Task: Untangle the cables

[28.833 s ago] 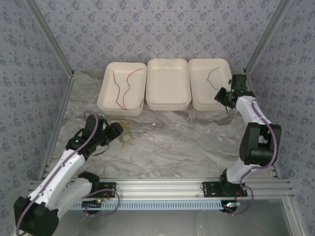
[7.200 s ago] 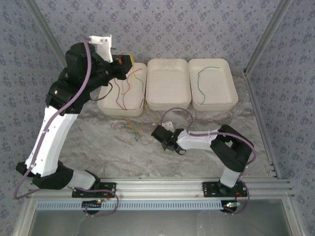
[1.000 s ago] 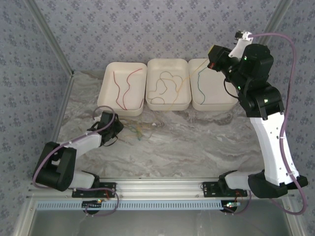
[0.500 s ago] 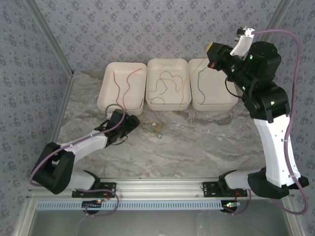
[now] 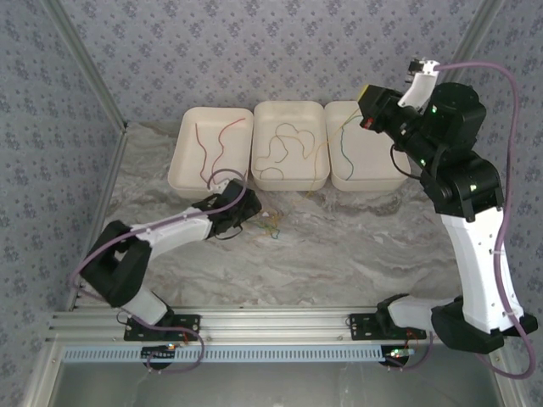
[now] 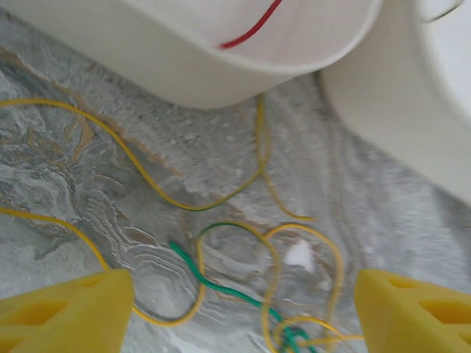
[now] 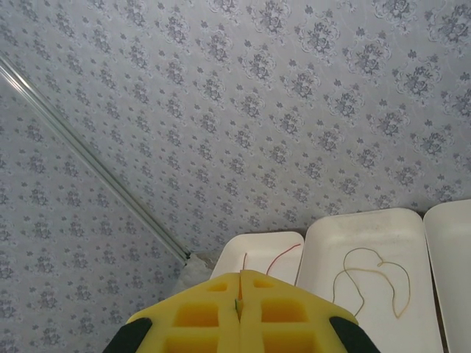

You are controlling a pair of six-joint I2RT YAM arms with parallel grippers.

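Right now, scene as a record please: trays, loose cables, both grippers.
left tray: two red cables
middle tray: yellow-orange cable
right tray: green cable
table: tangle of yellow and green strands, in front of the middle tray
left gripper: open, low, straddling the tangle
right gripper: shut, raised over the trays, apparently pinching the yellow-orange cable's end
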